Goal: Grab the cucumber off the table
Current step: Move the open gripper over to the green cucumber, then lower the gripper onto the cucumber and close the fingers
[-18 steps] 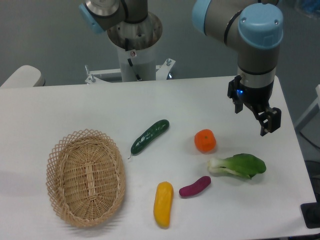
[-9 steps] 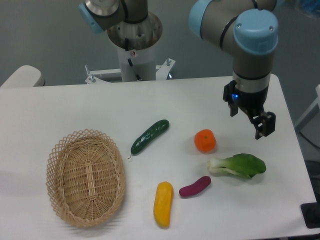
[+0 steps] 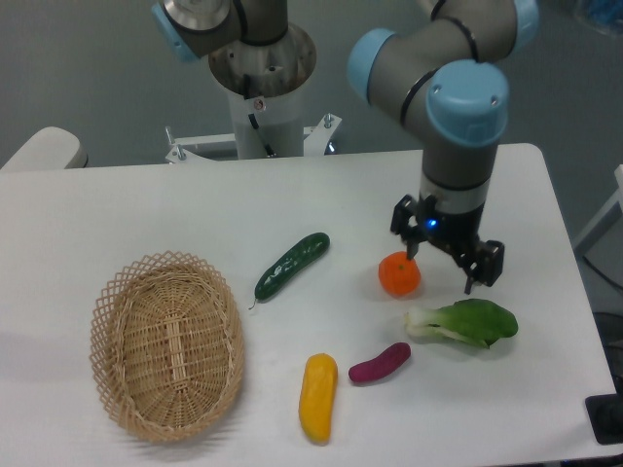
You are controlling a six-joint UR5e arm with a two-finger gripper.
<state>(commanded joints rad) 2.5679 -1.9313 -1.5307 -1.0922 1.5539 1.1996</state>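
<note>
The cucumber [image 3: 291, 265] is slim and dark green and lies diagonally on the white table [image 3: 117, 209], near its middle. My gripper [image 3: 444, 263] hangs to the right of it, above the table beside an orange fruit [image 3: 399, 274]. Its two fingers stand apart with nothing between them, so it is open and empty. The cucumber is well to the left of the gripper and nothing touches it.
A wicker basket [image 3: 167, 345] sits at the front left. A yellow vegetable [image 3: 318, 396], a small purple eggplant [image 3: 380, 363] and a bok choy [image 3: 465, 323] lie along the front. The robot base [image 3: 261, 88] stands at the back edge.
The arm has swung left and lower, bringing the gripper from near the table's right edge to just beside the orange fruit. The vegetables have not moved.
</note>
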